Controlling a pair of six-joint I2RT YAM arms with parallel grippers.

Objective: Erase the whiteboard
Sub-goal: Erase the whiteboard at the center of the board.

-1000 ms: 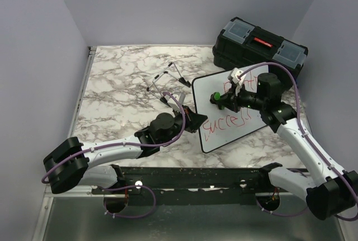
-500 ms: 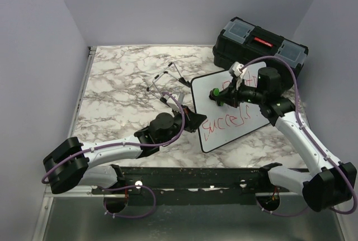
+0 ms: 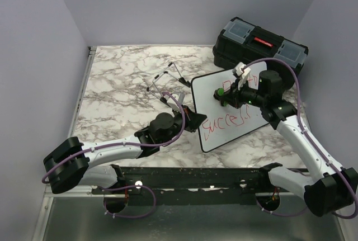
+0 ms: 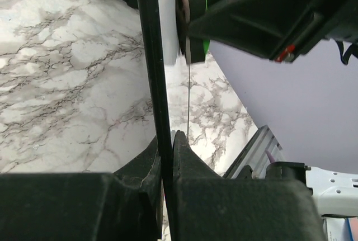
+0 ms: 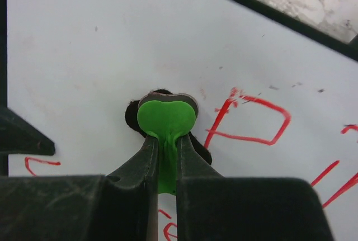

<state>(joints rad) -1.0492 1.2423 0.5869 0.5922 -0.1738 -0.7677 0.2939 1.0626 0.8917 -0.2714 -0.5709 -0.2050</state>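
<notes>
Pinching whiteboard [image 3: 202, 107] by its thin black rim with left gripper [image 4: 166, 140], both fingers clamped tight on the 9 o'clock edge, board seen edge-on from left wrist. Sitting at 3 o'clock of marble tabletop [image 3: 117, 84], skewed to the table edges. Gripping green-knobbed eraser [image 5: 166, 117] with right gripper [image 5: 165, 147], fingers closed hard on the green stem. Resting eraser's dark pad on board face in the 11 o'clock quarter, just at 9 o'clock of a red "D"-like letter. Reading red "Success" across the 6 o'clock half; upper line partly hidden behind right arm, can't read. Showing a few dark specks on the white near the pad. Noting black toolbox [image 3: 260, 48] with red latch at 1 o'clock of board, touching or just beside its far corner, can't tell which. Noting black wire easel stand [image 3: 165, 81] at 10 o'clock of board, apart from it, near left gripper.
</notes>
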